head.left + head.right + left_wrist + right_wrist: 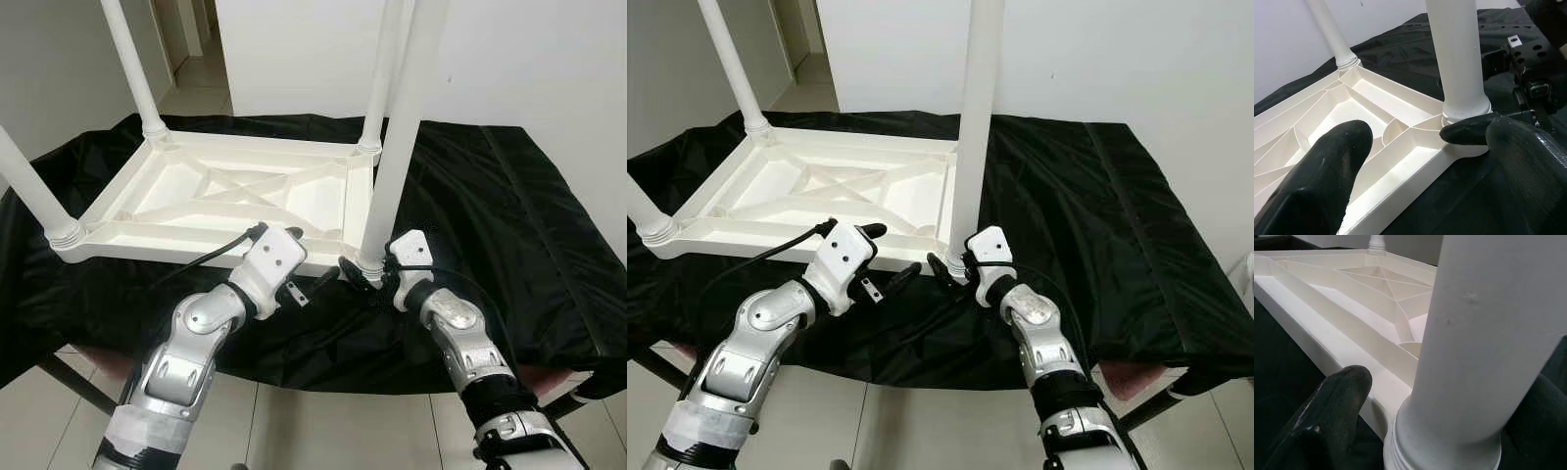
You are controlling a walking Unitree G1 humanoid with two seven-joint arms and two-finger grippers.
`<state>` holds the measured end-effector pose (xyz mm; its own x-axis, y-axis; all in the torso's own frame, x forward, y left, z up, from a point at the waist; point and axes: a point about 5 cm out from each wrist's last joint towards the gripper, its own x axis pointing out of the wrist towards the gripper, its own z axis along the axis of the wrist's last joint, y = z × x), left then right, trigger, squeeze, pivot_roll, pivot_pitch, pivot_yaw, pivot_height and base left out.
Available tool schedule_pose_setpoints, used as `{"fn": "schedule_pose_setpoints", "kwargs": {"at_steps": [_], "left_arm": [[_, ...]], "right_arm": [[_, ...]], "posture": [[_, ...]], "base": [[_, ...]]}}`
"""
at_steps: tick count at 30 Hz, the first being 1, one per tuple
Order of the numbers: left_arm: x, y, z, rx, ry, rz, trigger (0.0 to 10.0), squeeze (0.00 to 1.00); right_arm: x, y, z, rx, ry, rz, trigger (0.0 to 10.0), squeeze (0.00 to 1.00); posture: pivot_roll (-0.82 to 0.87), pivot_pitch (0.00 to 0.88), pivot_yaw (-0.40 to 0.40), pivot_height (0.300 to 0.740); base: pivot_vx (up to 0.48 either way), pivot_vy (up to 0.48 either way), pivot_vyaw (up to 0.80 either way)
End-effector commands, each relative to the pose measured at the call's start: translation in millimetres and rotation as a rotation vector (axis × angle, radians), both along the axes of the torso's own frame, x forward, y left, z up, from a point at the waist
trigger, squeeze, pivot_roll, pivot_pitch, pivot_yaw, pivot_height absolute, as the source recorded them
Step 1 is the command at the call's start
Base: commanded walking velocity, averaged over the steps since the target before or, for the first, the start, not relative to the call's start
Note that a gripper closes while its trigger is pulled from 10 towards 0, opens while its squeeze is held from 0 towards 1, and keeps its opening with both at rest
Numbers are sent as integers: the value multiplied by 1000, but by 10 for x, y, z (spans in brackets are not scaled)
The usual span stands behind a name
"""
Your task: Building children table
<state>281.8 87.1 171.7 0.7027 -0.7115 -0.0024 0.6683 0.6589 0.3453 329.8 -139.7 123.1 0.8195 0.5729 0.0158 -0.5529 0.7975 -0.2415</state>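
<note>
With near-right table leg (392, 147) seated at 5 o'clock corner of upturned white tabletop (196, 196): right gripper (364, 274) straddling leg base, left gripper (312, 284) spread beside it. Risk: uneven squeeze tilting leg, loosening socket.

We count one white tabletop (235, 201) lying inverted, four white legs (397, 137) standing in it, one black cloth (509, 225), and two grippers (345, 271).

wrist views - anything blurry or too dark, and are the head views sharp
Left wrist view: the near black fingers are soft, the table leg is sharp. Right wrist view: the leg looms close and soft, its finger dim. Both eye views are sharp and evenly lit; the black cloth shows mild sheen.
</note>
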Motion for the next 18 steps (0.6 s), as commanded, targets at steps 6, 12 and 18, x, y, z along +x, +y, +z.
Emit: {"fn": "schedule_pose_setpoints", "kwargs": {"at_steps": [6, 12, 18], "left_arm": [[11, 30, -43, 4, 1, 39, 10000, 0], [8, 23, -61, 5, 4, 36, 10000, 0], [-14, 30, -132, 59, 1, 23, 10000, 0]], "right_arm": [[16, 12, 1, -22, -11, 34, 10000, 0], [36, -7, 10, -23, -13, 46, 10000, 0], [86, -24, 37, -15, -19, 44, 10000, 0]], "posture": [[-84, 0, 67, 740], [-83, 0, 64, 740], [-79, 0, 64, 740]], "base": [[0, 0, 0], [0, 0, 0], [0, 0, 0]]}}
